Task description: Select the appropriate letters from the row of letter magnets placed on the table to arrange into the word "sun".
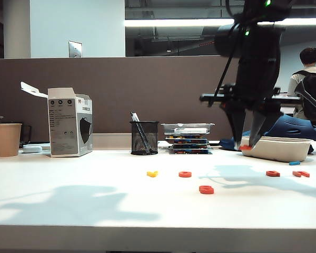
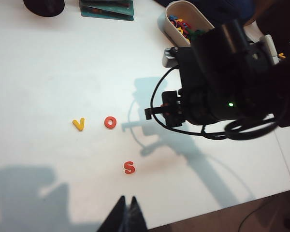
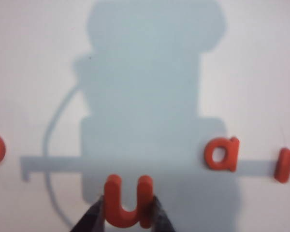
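Your right gripper (image 3: 128, 212) hangs above the table (image 1: 68, 190) at the right of the exterior view, its two fingers pinched on the orange-red letter u (image 3: 127, 200). The S (image 2: 129, 167) lies alone at centre, nearer the front edge than the yellow letter (image 2: 79, 124) and the o (image 2: 110, 122). Your left gripper (image 2: 126, 216) shows only as dark tips at the frame's bottom edge, seemingly together and empty.

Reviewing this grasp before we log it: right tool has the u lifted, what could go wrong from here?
1. The right tool pinches the red u only by its outer sides near the curve, above the table; it might twist or slip out in transit.
2. The S lies alone nearer the front edge; a careless set-down beside it could nudge it.
3. The left tool hovers, shut, high above the table and well clear of the placement.
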Available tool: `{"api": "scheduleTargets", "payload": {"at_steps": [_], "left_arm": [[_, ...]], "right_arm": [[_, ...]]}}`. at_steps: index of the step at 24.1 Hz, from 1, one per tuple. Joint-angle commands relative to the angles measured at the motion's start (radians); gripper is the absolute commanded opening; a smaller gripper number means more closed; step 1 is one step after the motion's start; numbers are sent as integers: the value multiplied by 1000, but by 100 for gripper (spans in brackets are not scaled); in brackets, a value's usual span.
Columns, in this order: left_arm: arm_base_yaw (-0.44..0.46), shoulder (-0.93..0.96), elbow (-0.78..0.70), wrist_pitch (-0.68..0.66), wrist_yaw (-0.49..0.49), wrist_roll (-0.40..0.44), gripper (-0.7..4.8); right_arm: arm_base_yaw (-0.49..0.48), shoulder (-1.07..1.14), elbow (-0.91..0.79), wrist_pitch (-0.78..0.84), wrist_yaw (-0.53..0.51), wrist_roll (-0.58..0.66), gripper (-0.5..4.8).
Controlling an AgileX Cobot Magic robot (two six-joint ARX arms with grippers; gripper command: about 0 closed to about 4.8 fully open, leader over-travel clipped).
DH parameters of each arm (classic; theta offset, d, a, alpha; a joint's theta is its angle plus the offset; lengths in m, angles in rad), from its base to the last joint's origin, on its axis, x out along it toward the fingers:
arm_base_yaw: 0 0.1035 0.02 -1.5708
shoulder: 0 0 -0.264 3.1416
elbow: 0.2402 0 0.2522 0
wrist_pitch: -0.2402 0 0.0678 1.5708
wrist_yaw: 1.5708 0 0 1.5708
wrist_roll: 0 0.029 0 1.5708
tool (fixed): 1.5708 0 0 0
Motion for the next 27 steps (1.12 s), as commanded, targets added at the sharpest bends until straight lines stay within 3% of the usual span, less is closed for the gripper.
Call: {"api": "scheduleTargets", "payload": {"at_steps": [1, 9, 17, 27], "left_arm": [[0, -3, 4, 14, -3, 3, -4], [0, -3, 4, 14, -3, 3, -4], [0, -3, 4, 13, -2, 3, -4], [0, -3, 4, 13, -2, 3, -4]], "right_arm": [[1, -47, 2, -36, 1, -3, 106], [2, -172, -53, -91, 8, 33, 106], [19, -337, -351, 75, -29, 101, 106], [80, -328, -454, 220, -71, 117, 107]]}}
